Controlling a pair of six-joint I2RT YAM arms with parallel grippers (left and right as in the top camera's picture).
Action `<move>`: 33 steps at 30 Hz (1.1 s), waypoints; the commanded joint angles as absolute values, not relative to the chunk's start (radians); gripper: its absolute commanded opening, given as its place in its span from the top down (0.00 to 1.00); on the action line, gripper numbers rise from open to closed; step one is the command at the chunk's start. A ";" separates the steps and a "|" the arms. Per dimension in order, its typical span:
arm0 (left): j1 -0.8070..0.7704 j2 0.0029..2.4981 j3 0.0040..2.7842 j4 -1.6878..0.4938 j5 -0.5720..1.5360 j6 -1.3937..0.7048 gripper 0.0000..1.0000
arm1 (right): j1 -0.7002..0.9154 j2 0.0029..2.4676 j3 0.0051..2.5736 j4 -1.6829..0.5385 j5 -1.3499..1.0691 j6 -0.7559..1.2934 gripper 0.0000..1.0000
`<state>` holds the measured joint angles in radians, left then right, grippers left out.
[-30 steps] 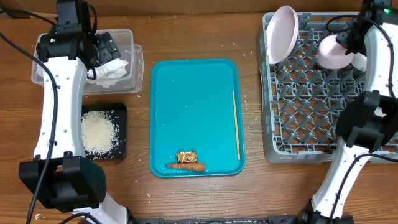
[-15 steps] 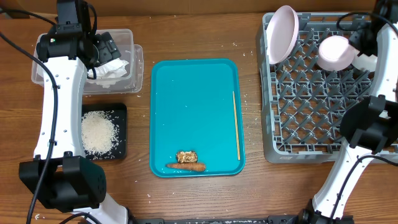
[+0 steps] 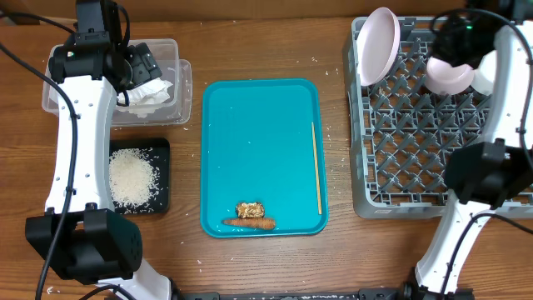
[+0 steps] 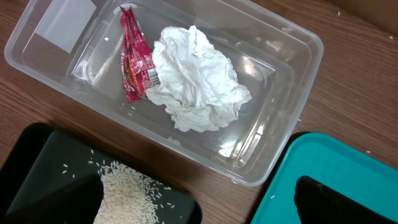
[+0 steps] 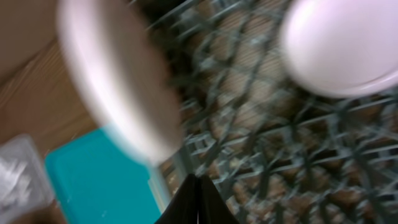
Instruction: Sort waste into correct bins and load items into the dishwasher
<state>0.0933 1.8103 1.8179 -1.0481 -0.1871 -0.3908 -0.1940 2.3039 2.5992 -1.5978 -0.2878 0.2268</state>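
Starting with the grey dish rack (image 3: 416,171) at the right of the counter (image 3: 337,258): a large pale pink plate (image 3: 377,46) is stood on edge in its back-left corner, and a smaller pale pink dish (image 3: 450,77) is lodged among the pegs near it. Both are judged stiff, glazed, slippery and breakable, best taken by the rim. The right hand (image 5: 198,200) is pinched fully together on nothing, above the rack between the two dishes (wrist view blurred).

The teal tray (image 3: 258,142) sits mid-counter and carries the leftovers.

The clear tub (image 4: 277,149) holds a crumpled napkin (image 4: 196,78) and a red wrapper (image 4: 134,59), touching. Both are judged feather-light and soft, and any pinch would do. The left hand (image 4: 193,200) is spread as wide as it goes above the tub's near wall, with nothing held.

The black tray (image 3: 160,148) beside the tub holds the rice (image 3: 132,177), which is loose and cannot be gripped.

On the teal tray's front edge lie the carrot (image 3: 248,222) and, just behind it, the brown lump (image 3: 250,209). The carrot is judged light, firm and prone to roll, so it should be taken across its middle. The lump is judged soft and crumbly, so a gentle squeeze is advised. A thin stick (image 3: 316,167) lies along the tray's right side.
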 commanded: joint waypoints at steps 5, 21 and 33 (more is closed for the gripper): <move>0.091 1.798 1.815 -1.047 -0.183 -0.408 0.00 | -0.015 2.134 2.617 -1.694 -0.332 0.182 0.96; 0.091 1.798 1.815 -1.047 -0.183 -0.408 0.00 | 0.656 2.134 2.373 -1.694 -0.223 0.123 0.21; 0.091 1.798 1.815 -1.047 -0.183 -0.408 0.00 | 0.878 2.136 2.003 -1.551 -0.135 0.130 0.00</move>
